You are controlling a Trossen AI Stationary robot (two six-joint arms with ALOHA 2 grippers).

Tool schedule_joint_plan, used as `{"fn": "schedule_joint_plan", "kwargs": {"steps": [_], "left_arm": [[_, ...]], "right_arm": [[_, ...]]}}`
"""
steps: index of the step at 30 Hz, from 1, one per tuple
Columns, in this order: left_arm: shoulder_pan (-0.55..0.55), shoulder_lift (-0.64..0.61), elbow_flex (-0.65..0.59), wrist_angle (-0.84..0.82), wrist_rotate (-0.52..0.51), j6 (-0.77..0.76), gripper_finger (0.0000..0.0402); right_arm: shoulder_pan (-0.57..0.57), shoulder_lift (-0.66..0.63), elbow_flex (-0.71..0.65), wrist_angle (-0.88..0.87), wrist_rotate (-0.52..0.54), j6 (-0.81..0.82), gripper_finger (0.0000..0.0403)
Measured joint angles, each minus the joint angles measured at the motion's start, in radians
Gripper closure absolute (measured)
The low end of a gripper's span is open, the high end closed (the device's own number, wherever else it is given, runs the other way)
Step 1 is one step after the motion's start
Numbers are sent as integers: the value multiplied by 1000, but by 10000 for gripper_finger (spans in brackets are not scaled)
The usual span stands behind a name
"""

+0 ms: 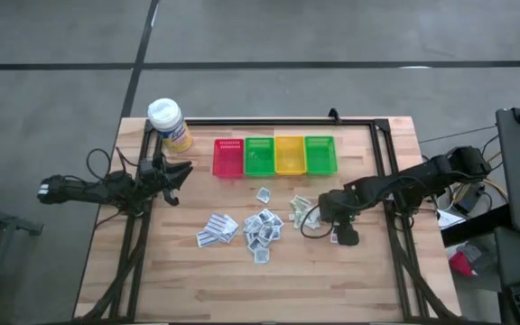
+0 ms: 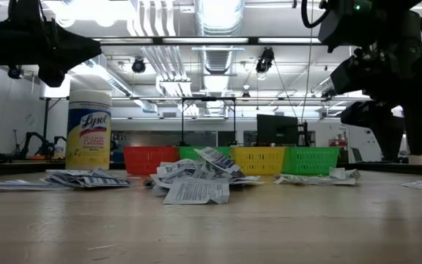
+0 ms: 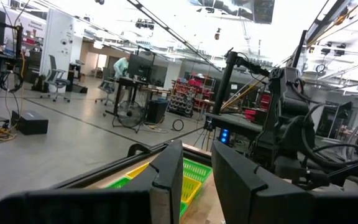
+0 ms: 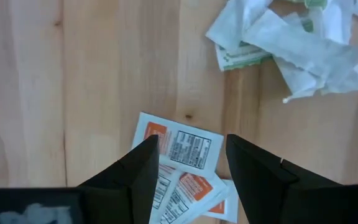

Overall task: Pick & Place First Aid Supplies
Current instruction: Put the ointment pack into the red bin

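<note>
1. Pale wooden worktop carries small flat white sachets at centre.
2. My right gripper hangs at four o'clock, jaws spread above orange-printed white sachets.
3. My left gripper waits at ten o'clock, jaws partly apart, empty.

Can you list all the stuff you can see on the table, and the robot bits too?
Lysol wipes canister: one, yellow with a white cap, back left corner of the table.
Bins: four in a row, red, green, yellow, green, along the back of the table.
First aid sachets: many, white with grey, blue or green print, scattered mid-table in front of the bins.
Orange-print sachets: a few, white with orange, overlapping, under the right gripper.
Table: one, light wood with a dark frame.
Left gripper: one, dark, beside the canister, holding nothing.
Right gripper: one, dark, fingers open over the orange-print sachets.
</note>
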Motion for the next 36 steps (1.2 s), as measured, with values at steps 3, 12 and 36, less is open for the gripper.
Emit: {"fn": "schedule_joint_plan", "kwargs": {"steps": [3,12,36], "left_arm": [[0,0,0,0,0,0,319],[0,0,0,0,0,0,319],[0,0,0,-69,0,0,319]], "right_arm": [[9,0,-2,0,31,11,218],[46,0,-12,1,72,33,218],[48,127,-60,75,102,89,230]]}}
